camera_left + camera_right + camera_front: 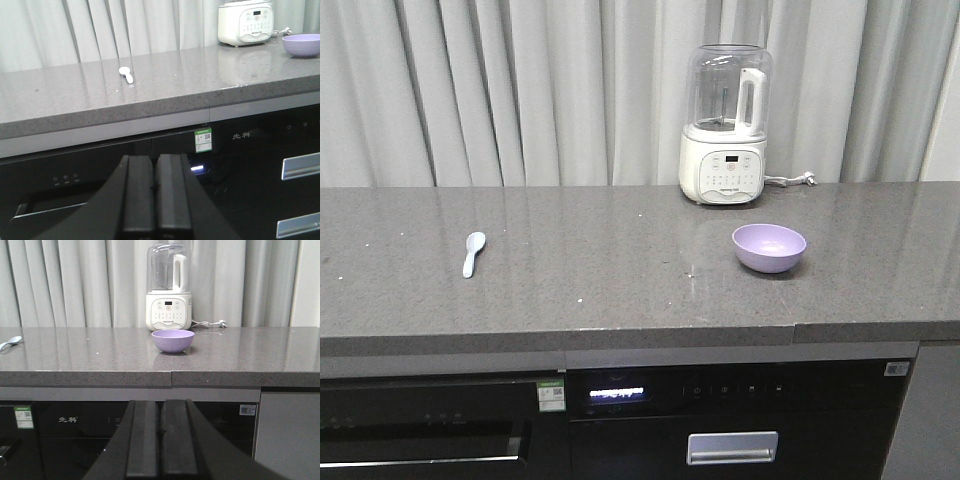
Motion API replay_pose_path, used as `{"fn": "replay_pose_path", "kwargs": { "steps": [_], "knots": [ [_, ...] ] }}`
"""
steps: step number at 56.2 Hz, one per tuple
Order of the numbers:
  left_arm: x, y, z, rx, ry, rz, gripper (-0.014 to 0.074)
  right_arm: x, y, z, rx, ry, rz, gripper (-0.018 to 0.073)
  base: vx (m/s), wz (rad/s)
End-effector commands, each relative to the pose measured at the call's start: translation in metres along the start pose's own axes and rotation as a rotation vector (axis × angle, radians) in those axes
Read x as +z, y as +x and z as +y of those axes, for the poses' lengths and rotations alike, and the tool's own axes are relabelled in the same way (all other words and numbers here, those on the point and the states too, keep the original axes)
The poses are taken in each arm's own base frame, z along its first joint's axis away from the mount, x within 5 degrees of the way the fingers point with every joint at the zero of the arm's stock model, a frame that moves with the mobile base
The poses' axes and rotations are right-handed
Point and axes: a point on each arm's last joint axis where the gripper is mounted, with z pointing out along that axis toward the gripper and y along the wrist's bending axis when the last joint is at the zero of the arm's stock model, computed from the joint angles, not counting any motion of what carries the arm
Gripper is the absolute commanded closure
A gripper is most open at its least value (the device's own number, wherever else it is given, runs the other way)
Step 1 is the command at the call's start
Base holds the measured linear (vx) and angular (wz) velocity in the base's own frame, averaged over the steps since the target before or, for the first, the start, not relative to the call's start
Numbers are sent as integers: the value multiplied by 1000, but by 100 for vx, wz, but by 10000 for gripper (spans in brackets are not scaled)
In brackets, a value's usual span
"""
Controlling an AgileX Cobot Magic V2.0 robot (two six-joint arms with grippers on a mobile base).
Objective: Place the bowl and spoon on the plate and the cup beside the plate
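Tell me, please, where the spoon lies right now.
In the front view the spoon lies on the left of the grey counter, far from the bowl at right.

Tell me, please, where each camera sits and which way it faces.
Front: above the counter, looking slightly down at spoon, bowl and blender before curtains; no robot part shows.
Left wrist: low before the counter's front, aimed over the shut left gripper toward the spoon; bowl far right.
Right wrist: low before the counter, facing the bowl over the shut right gripper.
Shared: all three show bowl, spoon and blender.
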Motion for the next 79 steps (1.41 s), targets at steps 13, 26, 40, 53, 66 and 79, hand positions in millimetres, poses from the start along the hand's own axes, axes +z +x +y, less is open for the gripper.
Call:
{"fn": "replay_pose_path", "kwargs": {
  "steps": [13, 26, 40, 53, 66, 79],
  "knots": [
    [-3, -16, 1, -11, -12, -109, 594, -1, -7, 1, -10, -10, -83, 568, 23, -14],
    [-3, -16, 1, -11, -12, -109, 594, -1, -7, 1, -10, -10, -83, 568, 28, -15],
    [-3, -16, 1, -11, -12, -109, 594, -1, -7, 1, -10, -10, -83, 568, 31, 2],
    [-3, -16, 1, -11, -12, -109, 594, -1, -7, 1, -10, -10, -83, 568, 36, 20],
    [-3, -16, 1, -11, -12, -109, 594, -1, -7, 1, -10, -10, -83, 568, 35, 17],
    [-3, -16, 1, -11, -12, -109, 594, -1, -7, 1, -10, -10, -83, 568, 27, 4]
  ]
}}
